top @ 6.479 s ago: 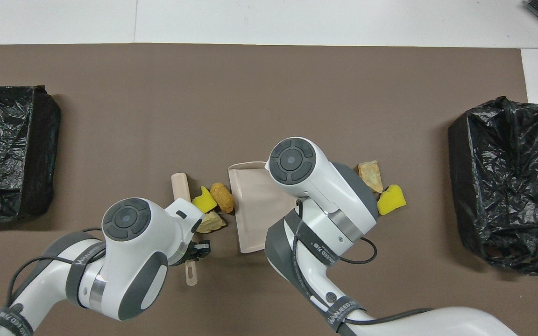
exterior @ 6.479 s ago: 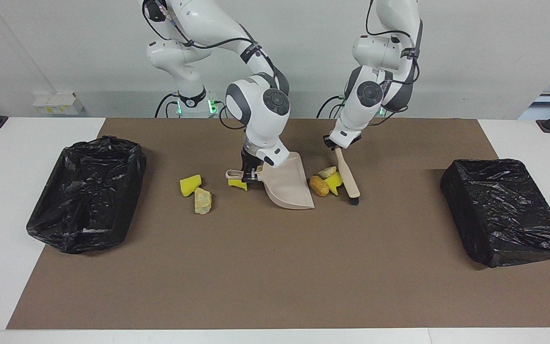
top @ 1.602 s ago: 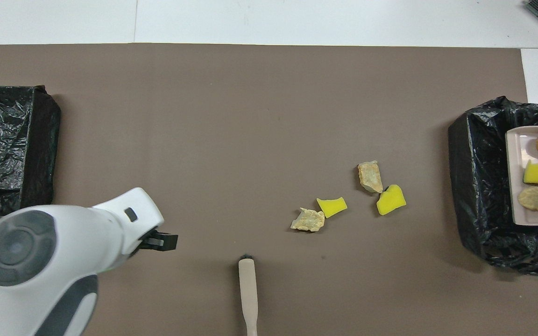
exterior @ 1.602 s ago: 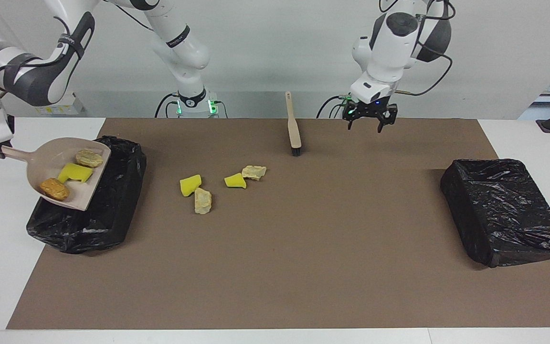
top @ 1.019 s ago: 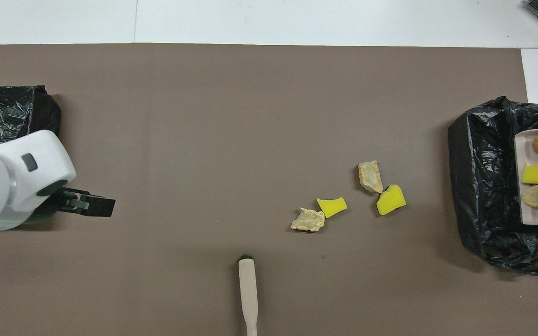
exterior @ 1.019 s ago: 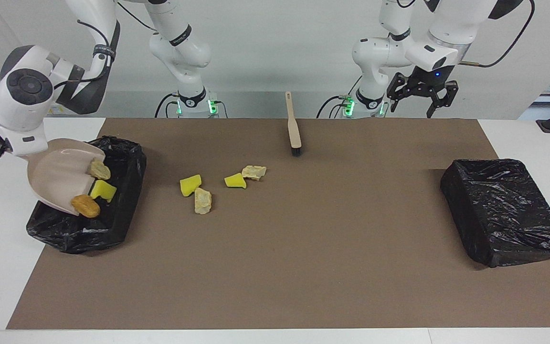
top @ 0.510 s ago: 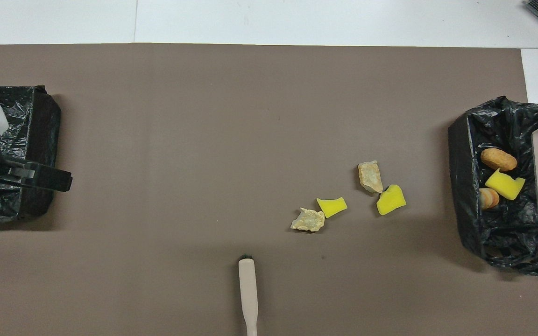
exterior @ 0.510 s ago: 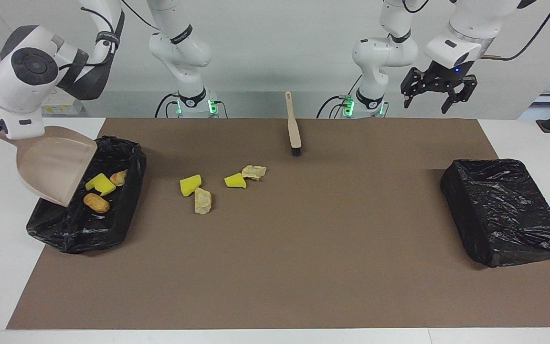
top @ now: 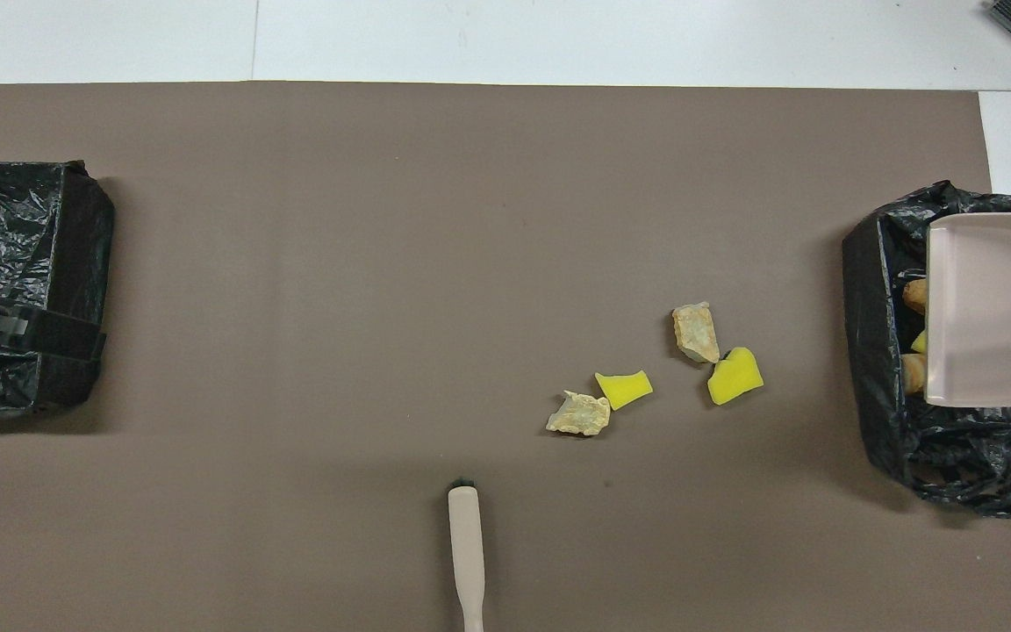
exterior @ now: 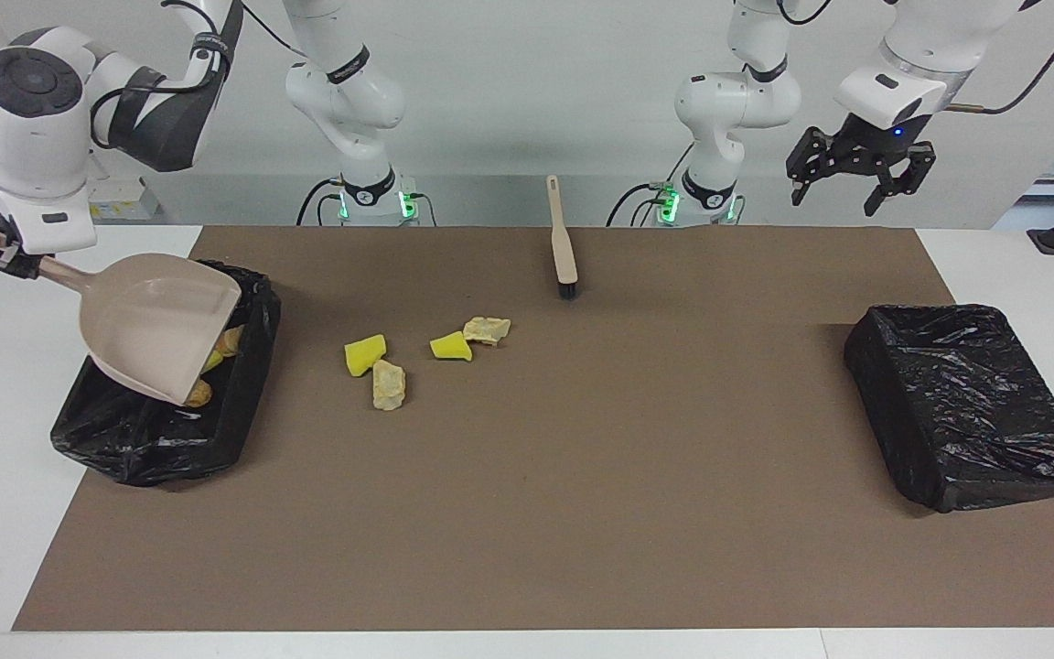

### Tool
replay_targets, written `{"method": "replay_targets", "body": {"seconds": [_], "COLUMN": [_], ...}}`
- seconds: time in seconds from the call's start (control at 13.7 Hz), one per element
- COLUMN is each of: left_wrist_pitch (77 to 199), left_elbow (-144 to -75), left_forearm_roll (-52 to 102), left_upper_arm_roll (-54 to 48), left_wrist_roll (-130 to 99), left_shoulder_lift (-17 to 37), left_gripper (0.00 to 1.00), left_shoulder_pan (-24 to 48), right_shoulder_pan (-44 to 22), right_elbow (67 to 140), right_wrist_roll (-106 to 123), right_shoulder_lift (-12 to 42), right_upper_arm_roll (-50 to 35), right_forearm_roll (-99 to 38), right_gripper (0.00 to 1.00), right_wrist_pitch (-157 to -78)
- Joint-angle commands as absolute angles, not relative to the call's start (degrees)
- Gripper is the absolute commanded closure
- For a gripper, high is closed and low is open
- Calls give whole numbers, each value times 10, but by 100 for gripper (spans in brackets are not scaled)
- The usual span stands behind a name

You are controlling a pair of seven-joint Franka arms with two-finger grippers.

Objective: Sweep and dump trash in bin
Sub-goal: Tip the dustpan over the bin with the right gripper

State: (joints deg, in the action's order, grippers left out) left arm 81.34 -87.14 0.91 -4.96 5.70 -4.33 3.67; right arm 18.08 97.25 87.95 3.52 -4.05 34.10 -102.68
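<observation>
My right gripper [exterior: 7, 259] is shut on the handle of the beige dustpan [exterior: 156, 325], which hangs tilted and empty over the black-lined bin [exterior: 124, 439] at the right arm's end. Dumped trash [exterior: 227, 340] shows in the bin past the pan's edge. From overhead, the dustpan [top: 993, 307] covers most of the bin [top: 927, 439] and of the trash [top: 912, 373] in it. Several scraps lie on the mat: yellow wedges [exterior: 365, 354] [exterior: 450, 347] and beige chunks [exterior: 389, 384] [exterior: 487, 329]. My left gripper [exterior: 859, 188] hangs open and empty, high over the table's edge at the left arm's end.
The brush [exterior: 564, 243] lies on the mat between the two arm bases, bristles pointing away from the robots. A second black-lined bin [exterior: 966, 403] stands at the left arm's end. The brown mat [exterior: 582, 513] covers most of the white table.
Three scraps slid out of the dustpan into the bin. The pan then swung back up and over the bin, covering them. The left gripper drifted toward its own end of the table.
</observation>
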Motion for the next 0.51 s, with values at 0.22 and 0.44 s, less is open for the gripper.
{"method": "replay_targets", "body": {"seconds": [0.22, 0.44], "left_wrist_pitch": [800, 797], "left_elbow": [-866, -866], "left_forearm_roll": [1, 1], "left_upper_arm_roll": [-42, -42], "left_wrist_roll": [62, 62], "left_shoulder_lift": [-49, -52], "left_gripper": [0, 0], "left_shoulder_pan": [24, 23], "right_shoulder_pan": [114, 65], "right_elbow": [999, 1022], "right_wrist_roll": [764, 617], "right_shoulder_lift": [35, 41], "right_upper_arm_roll": [-42, -42], "right_forearm_roll": [249, 209], "right_gripper": [100, 100], "right_wrist_pitch": [-1021, -1021]}}
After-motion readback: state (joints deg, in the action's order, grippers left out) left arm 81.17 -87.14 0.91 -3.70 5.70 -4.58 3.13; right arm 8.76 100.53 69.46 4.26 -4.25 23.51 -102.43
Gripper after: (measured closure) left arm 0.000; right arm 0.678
